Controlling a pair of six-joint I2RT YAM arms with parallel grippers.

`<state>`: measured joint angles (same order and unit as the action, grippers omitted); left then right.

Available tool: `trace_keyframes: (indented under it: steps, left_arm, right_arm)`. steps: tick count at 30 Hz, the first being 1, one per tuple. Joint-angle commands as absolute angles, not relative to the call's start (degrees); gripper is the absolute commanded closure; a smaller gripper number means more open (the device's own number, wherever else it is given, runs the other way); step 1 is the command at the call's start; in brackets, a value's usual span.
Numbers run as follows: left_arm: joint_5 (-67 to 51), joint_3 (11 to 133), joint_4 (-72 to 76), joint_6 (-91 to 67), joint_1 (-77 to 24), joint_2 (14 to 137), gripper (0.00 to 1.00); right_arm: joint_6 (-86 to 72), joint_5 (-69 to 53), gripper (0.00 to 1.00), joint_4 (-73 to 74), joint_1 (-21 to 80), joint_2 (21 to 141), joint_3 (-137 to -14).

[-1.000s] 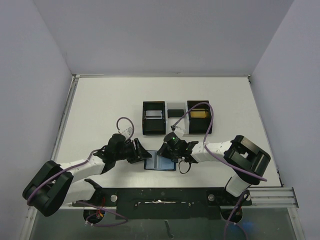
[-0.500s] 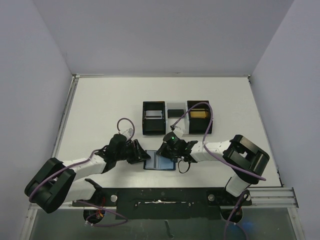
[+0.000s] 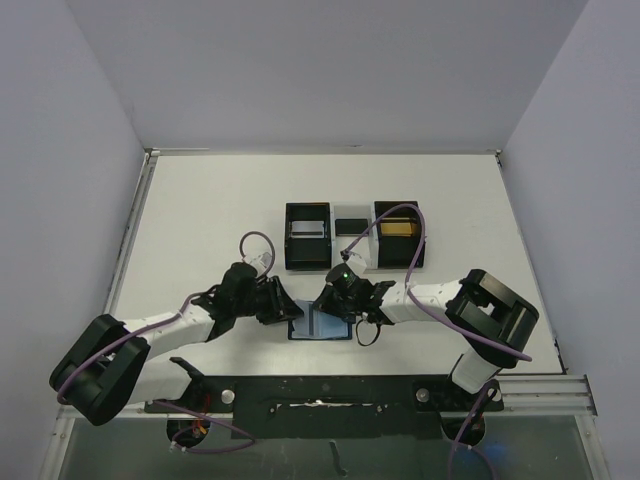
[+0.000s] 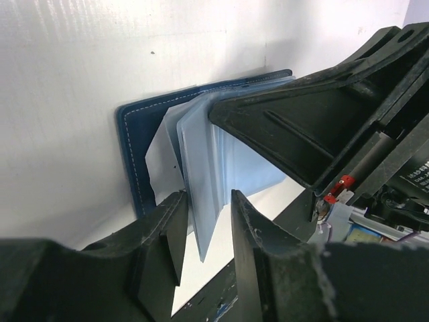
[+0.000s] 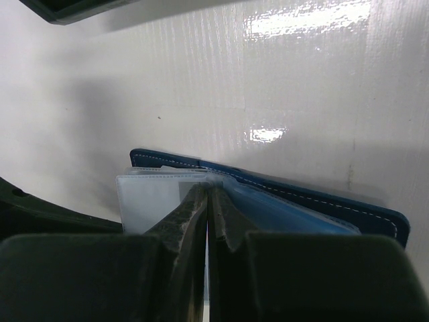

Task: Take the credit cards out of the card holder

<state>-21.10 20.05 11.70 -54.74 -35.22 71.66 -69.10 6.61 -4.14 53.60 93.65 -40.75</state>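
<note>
While the overhead view gives us only a small blue patch, the card holder (image 3: 322, 327) lies spread open on the white table (image 3: 200, 220) between the two claws, and the wrist cameras fill in the rest. From the left wrist we see its dark blue cover with pale stitching and a fan of clear sleeves (image 4: 201, 174) lifted off it. The left gripper (image 4: 206, 225) stands open, its fingers (image 4: 175, 231) apart on either side of one sleeve's edge without pressing it. From the right wrist we see the right gripper (image 5: 207, 201) with its fingers pressed together, tips down among the sleeves; whether a leaf is caught between them we cannot tell. Its black body crosses the left wrist view and hides much of the card holder there. Only the overhead view shows all that lies beyond the card holder: two black boxes (image 3: 290, 245) joined by a white tray (image 3: 350, 212). A silver card (image 3: 308, 228) lies in the left box, a gold card (image 3: 398, 229) in the right, and a dark card (image 3: 350, 225) on the tray. A purple cable (image 3: 427, 240) loops over the right box.
</note>
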Motion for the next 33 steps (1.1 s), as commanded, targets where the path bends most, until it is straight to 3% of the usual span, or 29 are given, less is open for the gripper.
trace_keyframes:
  steps: [1, 7, 10, 15, 21, 33]
  left_arm:
    - [-20.5, 22.7, 10.4, -52.6, -35.6, 71.2, 0.7]
    - [-21.2, 22.5, 10.5, -52.9, -35.9, 68.9, 0.75]
    - [-19.6, 24.0, 7.0, -52.7, -35.9, 68.3, 0.69]
    - [-19.8, 24.5, 5.8, -52.1, -36.1, 68.3, 0.69]
    - [-22.1, 25.1, 6.5, -51.5, -36.4, 69.1, 0.84]
    - [-25.8, 24.6, 10.8, -53.1, -36.4, 71.3, 0.9]
  right_arm:
    - [-68.5, 7.2, 0.99, 3.5, 53.4, 96.6, -39.5]
    - [-68.6, 7.1, 0.98, 3.9, 53.6, 96.6, -39.9]
    - [-69.2, 7.3, 0.96, 3.2, 53.6, 95.4, -39.1]
    - [-69.4, 6.4, 0.94, 2.4, 53.6, 95.0, -39.2]
    - [-69.6, 6.6, 0.93, 2.9, 53.7, 94.5, -39.7]
    - [-69.4, 6.0, 0.88, 2.9, 53.8, 92.3, -40.4]
